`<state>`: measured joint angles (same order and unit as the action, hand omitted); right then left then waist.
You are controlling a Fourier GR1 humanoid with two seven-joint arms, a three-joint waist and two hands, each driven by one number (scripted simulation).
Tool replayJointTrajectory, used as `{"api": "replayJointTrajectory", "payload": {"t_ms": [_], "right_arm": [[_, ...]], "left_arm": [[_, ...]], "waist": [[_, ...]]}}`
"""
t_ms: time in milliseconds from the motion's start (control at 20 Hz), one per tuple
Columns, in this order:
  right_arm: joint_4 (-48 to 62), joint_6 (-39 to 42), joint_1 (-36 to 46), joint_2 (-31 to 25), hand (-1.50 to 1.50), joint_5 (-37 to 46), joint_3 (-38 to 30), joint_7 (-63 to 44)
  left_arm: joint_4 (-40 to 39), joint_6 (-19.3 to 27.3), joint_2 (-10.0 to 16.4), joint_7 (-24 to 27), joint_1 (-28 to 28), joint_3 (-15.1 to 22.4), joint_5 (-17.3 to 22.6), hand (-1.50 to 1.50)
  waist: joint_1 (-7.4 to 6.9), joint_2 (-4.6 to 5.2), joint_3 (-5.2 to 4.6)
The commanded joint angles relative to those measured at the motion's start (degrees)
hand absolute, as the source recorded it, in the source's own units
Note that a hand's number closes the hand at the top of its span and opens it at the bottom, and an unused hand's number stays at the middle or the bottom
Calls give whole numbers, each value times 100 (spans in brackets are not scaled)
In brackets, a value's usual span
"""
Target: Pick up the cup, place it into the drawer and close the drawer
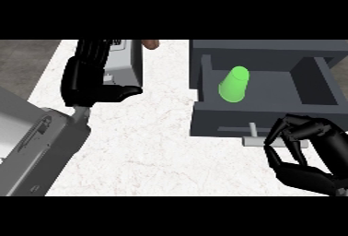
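— White marble counter (156, 152), what sat there?
— I saw the green cup (234, 85) inside the open drawer (224, 122); my right hand (316, 143) was curled, empty, beside its handle (253, 139); left hand (88, 85) rested slack, upper left

Matt green cup (234, 84), marble-look counter (159, 138)
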<state>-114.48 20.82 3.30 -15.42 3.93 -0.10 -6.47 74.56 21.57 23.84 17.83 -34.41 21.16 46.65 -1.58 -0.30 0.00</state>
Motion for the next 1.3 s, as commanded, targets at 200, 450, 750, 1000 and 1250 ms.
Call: {"api": "replayJointTrajectory", "payload": {"t_ms": [200,450,750,1000,1250], "right_arm": [[345,-4,-133,-690,150,2111,762,1053],[1799,-786,386,-389,150,3224,1284,1580],[3107,-1239,824,28,-150,3801,1413,1737],[4586,-1518,1734,195,-150,4282,1362,1984],[6160,-2057,2400,650,-150,4531,1202,2264]], "left_arm": [[873,-506,622,-27,1175,-412,256,-150],[1437,-872,1006,-53,1852,-680,287,-150],[934,-1506,784,316,2285,-1066,74,-150],[852,-2020,941,200,2331,-1454,200,-150],[1045,-2248,656,613,3046,-1429,-133,-150]], "waist": [[10,12,2],[-14,28,5],[112,38,1],[79,52,2],[31,57,3]]}}
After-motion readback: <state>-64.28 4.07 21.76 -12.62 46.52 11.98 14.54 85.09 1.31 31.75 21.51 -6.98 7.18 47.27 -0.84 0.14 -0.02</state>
